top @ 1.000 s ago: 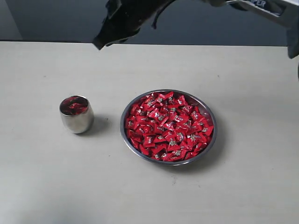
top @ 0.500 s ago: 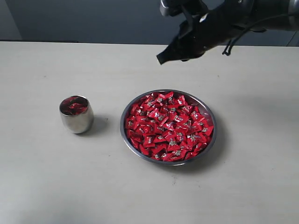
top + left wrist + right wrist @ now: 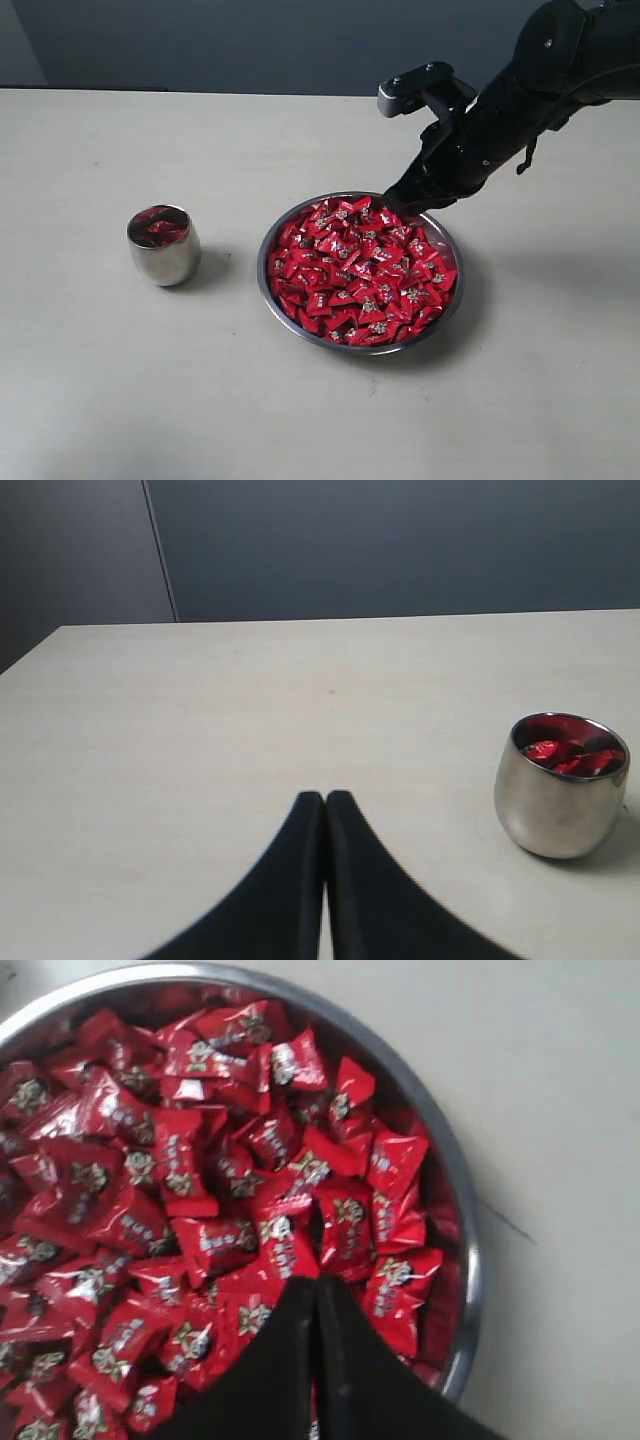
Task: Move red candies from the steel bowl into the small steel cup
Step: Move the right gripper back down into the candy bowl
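The steel bowl (image 3: 449, 303) stands at the table's middle, heaped with red candies (image 3: 360, 272). Left of it stands the small steel cup (image 3: 164, 247), with a few red candies (image 3: 158, 227) inside. My right gripper (image 3: 393, 208) hangs just over the bowl's far rim, shut with nothing between its fingers. In the right wrist view its tips (image 3: 316, 1282) sit above the red candies (image 3: 200, 1210) near the bowl's rim (image 3: 462, 1250). My left gripper (image 3: 325, 798) is shut and empty, well above the table, with the cup (image 3: 560, 785) off to one side; it is out of the exterior view.
The table (image 3: 100, 380) is pale beige with a dark wall behind its far edge. The black right arm (image 3: 520, 100) reaches in from the upper right.
The right arm has swung from over the cup's side rightward and down, ending at the bowl's far rim. Cup, bowl and candies have not moved.
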Available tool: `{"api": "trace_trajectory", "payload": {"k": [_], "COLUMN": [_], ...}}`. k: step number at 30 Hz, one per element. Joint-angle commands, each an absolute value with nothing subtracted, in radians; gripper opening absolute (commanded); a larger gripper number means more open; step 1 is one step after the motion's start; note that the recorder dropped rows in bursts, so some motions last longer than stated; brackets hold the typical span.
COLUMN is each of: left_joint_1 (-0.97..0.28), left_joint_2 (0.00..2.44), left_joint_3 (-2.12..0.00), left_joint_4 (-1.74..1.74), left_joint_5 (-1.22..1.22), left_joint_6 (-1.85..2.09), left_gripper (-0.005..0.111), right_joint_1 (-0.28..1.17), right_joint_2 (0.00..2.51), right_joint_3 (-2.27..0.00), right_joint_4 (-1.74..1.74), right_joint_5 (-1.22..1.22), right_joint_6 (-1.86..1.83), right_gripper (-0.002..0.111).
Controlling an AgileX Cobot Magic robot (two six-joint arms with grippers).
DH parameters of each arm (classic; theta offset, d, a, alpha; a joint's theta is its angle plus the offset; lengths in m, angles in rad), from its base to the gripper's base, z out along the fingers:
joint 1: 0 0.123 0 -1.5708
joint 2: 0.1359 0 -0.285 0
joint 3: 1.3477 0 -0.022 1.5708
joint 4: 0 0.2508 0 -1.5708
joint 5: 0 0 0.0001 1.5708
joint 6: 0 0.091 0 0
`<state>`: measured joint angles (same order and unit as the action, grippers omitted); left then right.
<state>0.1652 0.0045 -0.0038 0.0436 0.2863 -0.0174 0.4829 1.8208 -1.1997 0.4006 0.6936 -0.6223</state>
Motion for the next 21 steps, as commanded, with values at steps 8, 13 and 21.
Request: {"api": "trace_trajectory", "payload": {"k": [8, 13, 21], "left_joint_1": [0.166, 0.166, 0.166], "left_joint_2": [0.000, 0.000, 0.000], "left_joint_3": [0.000, 0.000, 0.000], "left_joint_4": [0.045, 0.045, 0.045], "left_joint_5": [0.284, 0.284, 0.284], "left_joint_6": [-0.020, -0.020, -0.020], "left_gripper": [0.000, 0.000, 0.000], "right_joint_1": [0.520, 0.579, 0.600], "right_joint_2": [1.891, 1.893, 1.895], "right_joint_3": [-1.198, -1.200, -1.200], "right_joint_4": [0.429, 0.394, 0.288], "right_joint_5": [0.797, 0.783, 0.783], "right_joint_6": [-0.570, -0.534, -0.412], "right_gripper": [-0.001, -0.001, 0.030]}}
